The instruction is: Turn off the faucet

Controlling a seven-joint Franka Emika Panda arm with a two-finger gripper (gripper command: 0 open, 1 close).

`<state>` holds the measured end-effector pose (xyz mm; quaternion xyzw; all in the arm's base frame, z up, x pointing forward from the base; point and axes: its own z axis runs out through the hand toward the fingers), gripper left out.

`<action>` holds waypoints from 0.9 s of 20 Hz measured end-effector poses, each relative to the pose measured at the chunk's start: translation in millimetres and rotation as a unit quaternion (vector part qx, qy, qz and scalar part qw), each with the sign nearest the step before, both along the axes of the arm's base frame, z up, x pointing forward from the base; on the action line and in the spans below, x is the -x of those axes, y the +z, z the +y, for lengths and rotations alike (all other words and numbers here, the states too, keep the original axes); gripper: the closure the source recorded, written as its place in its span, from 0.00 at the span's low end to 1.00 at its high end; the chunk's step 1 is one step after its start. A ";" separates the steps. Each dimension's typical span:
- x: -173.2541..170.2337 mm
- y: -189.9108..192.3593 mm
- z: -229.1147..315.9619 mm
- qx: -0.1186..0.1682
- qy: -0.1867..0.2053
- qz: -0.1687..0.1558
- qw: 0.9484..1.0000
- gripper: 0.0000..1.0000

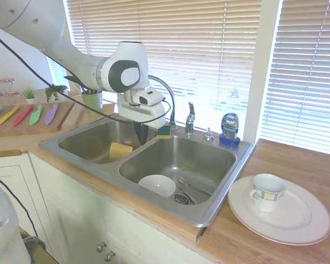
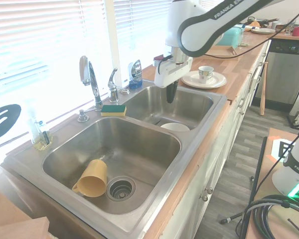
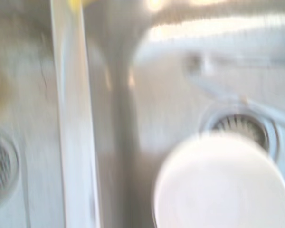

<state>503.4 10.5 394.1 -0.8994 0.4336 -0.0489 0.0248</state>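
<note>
gripper (image 2: pixel 171 93) fingers pressed together, holding nothing, hanging above the sink (image 2: pixel 199 130) divider, faucet (image 2: pixel 88 74) upright behind the divider, spout arching over the basin, lever handle (image 2: pixel 112 79) just beside, pointing upward

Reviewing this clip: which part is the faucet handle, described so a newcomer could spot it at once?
Start at the double sink under the window and follow its back rim to the tall arched faucet. The handle is the short chrome lever on a stubby post just beside the spout, between it and the blue soap bottle. Unlike the low round cap nearby, it stands upright with a lever on top.
</note>
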 end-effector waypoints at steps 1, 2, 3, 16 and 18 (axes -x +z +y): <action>-13.4 0.9 2.0 0.000 -0.002 -0.004 1.000 1.00; -26.9 2.6 4.8 0.000 -0.005 -0.008 1.000 1.00; -39.9 4.2 7.9 0.000 -0.007 -0.013 1.000 1.00; -190.6 46.4 5.5 0.001 -0.046 -0.089 0.995 1.00; -203.6 50.4 0.8 -0.001 -0.056 -0.112 0.992 1.00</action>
